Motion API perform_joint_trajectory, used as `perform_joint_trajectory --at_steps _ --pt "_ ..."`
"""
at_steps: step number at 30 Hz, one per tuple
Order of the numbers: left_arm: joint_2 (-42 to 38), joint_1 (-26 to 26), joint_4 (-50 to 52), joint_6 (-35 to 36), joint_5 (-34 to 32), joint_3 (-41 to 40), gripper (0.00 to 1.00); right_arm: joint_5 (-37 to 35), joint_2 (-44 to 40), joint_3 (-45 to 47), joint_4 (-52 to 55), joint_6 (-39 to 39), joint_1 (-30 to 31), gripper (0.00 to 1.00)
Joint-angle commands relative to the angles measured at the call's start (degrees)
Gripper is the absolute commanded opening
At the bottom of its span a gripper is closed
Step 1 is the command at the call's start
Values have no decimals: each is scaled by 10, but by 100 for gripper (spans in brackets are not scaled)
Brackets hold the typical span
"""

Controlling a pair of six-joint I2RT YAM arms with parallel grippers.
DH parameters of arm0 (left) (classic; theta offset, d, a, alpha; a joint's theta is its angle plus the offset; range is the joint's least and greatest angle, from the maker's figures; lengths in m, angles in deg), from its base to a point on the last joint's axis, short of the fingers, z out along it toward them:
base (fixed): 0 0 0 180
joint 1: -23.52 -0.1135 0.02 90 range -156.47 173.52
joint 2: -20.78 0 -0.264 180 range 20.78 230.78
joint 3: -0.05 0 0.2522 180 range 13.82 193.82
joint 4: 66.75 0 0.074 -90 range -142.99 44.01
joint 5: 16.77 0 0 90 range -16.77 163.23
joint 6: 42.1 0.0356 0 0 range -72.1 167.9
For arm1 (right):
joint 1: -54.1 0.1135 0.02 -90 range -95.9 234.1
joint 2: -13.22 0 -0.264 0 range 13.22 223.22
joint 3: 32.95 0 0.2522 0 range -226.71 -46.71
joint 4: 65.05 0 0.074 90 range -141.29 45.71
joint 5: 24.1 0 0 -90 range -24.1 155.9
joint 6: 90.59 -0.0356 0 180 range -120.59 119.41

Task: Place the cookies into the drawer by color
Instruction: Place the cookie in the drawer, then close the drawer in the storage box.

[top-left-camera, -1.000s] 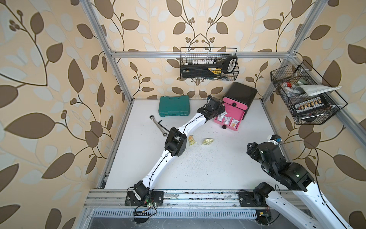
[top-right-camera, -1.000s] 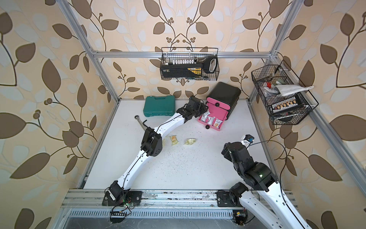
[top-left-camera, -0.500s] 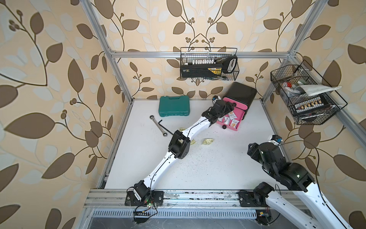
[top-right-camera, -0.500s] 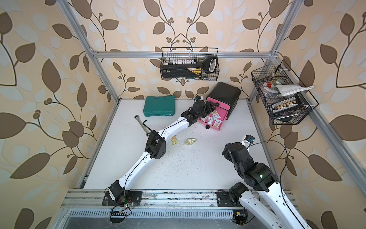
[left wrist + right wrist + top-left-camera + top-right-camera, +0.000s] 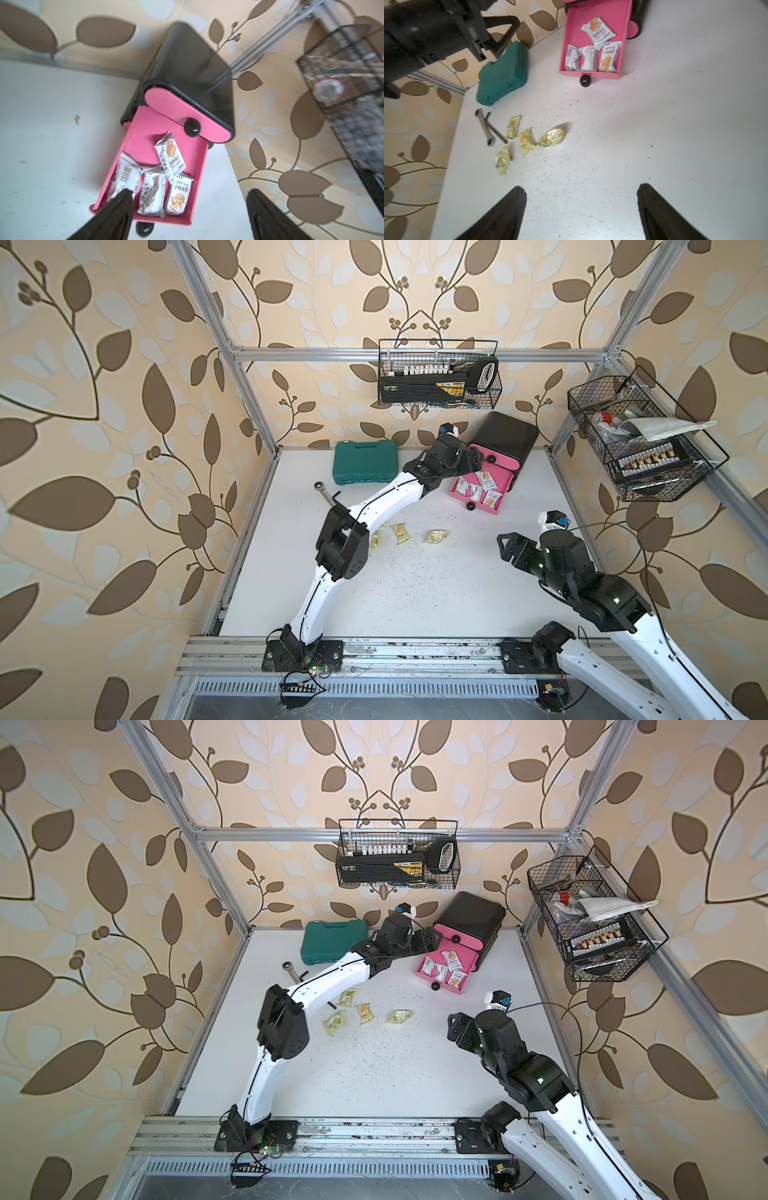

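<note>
Nearest you, the right gripper (image 5: 581,187) hangs over bare tabletop (image 5: 675,124). Its fingers (image 5: 506,209) are spread with nothing between them. Over the last second it has shifted a little and widened slightly.

At mid-tabletop, four yellow-green cookies (image 5: 527,141) lie loose, just beside the wrench (image 5: 483,126) and hex key (image 5: 495,131). The right wrist view shows all four. In a top view the left arm's elbow (image 5: 343,547) hides one and half covers another.

Farther back is the change for your record. A second ago the left gripper (image 5: 473,457) was short of the open drawer (image 5: 149,128), with its fingers drawn in. Now it stands over that drawer, fingers wide apart and empty. A white cookie (image 5: 170,155) lies askew toward the drawer's rear, overlapping the three white cookies (image 5: 151,191) lined up at its front. I judge this a release just completed. White sorting looks finished, while the yellow-green lot is outstanding and will need another drawer opened.

The left wrist view shows the closed top drawer (image 5: 166,104) directly above the open one. It also shows one fingertip overlapping the end packet, but contact cannot be confirmed. No black cookies appear in any view, and you cannot tell whether a closed drawer holds them. Behind stand the cabinet (image 5: 507,435) and the green case (image 5: 365,462).
</note>
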Motion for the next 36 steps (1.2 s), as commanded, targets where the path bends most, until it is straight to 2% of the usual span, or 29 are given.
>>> perform_joint_trajectory --at_steps 1,4,6,8,11,14,18,21,22,24,28,33,36 --pt "-97 -11 78 151 27 -35 91 126 19 42 -144 -13 -50 87" --pt "-153 -20 141 204 18 -86 92 267 60 105 -298 -95 -161 87" --pt "-200 -28 138 224 18 -150 92 350 111 150 -411 -160 -231 86" --pt "-244 -36 130 251 37 -209 94 382 169 179 -507 -188 -266 81" --pt "-288 -38 136 296 59 -273 98 364 258 212 -634 -206 -268 78" --pt "-315 -39 130 323 60 -328 98 325 356 252 -819 -250 -251 75" --pt "-341 -43 88 334 64 -400 98 204 485 280 -1026 -236 -185 73" --pt "-357 -43 56 341 81 -435 98 128 617 285 -1216 -245 -151 69" --pt "-363 -43 48 344 84 -444 98 121 656 276 -1228 -277 -152 68" --pt "-373 -43 43 350 88 -455 98 108 688 258 -1229 -266 -148 66" --pt "-409 -43 34 350 89 -467 98 70 706 250 -1229 -252 -140 67" --pt "-432 -41 30 353 76 -482 98 80 743 225 -1228 -286 -140 67" --pt "-440 -37 29 357 61 -490 98 63 757 214 -1229 -297 -139 66"
